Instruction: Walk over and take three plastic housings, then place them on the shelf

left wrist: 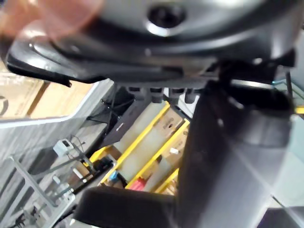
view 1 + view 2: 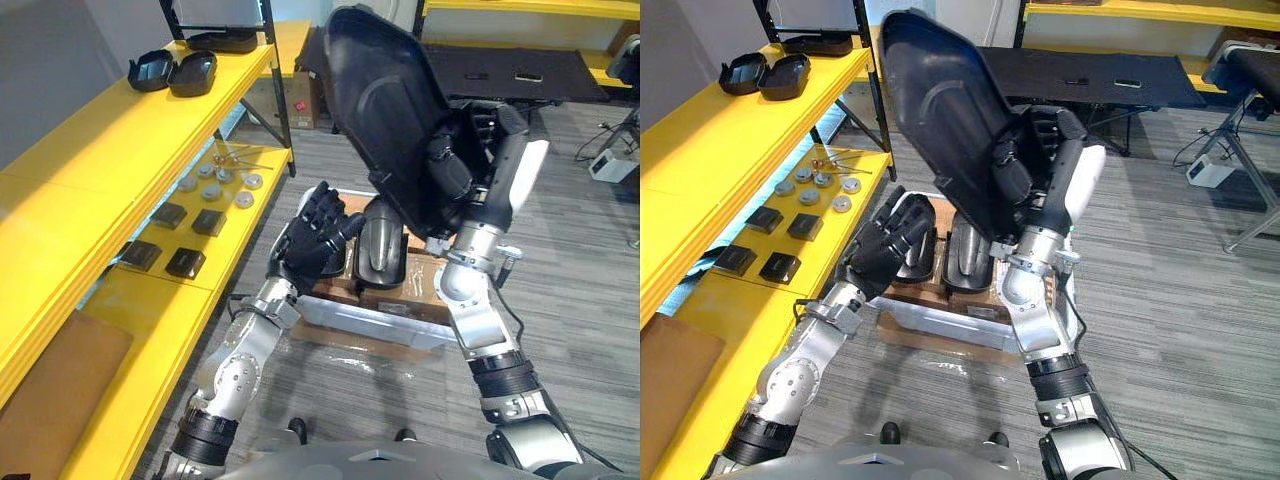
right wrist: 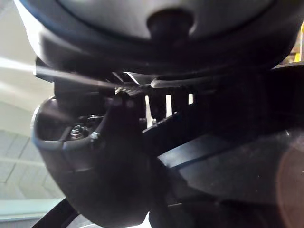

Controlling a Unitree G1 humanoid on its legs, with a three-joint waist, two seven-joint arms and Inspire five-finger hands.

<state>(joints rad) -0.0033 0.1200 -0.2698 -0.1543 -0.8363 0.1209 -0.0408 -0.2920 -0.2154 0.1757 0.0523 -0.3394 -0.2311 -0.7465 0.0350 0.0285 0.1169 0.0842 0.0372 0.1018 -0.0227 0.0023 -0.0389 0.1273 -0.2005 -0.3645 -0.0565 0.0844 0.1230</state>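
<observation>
While my right hand [image 2: 465,165] is clamped round a large black housing [image 2: 385,110] and holds it high and tilted at about 12 o'clock, nothing I carry has reached the shelf yet. My left hand [image 2: 315,238] hangs at the centre, just above the crate [image 2: 370,325], with its fingers loosely bent and gripping nothing. More housings [image 2: 970,255] stand in that crate, just beside my left hand.

I judge the task to be at an early stage: one housing is lifted, the others wait in the crate, and the carry to the yellow shelf [image 2: 110,150] is not yet made. Three dark shells [image 2: 172,72] lie on the shelf's upper level at 10 o'clock; whether they count toward the three I cannot tell.

The shelf runs from 8 to 11 o'clock. Its lower level carries small dark square pieces [image 2: 188,218] and round metal discs [image 2: 215,185], so the upper level has the freer room. The floor [image 2: 590,280] is grey plank-pattern. A black table [image 2: 510,70] stands at 1 o'clock, and a cardboard box [image 2: 300,98] sits under the shelf end at 11 o'clock.
</observation>
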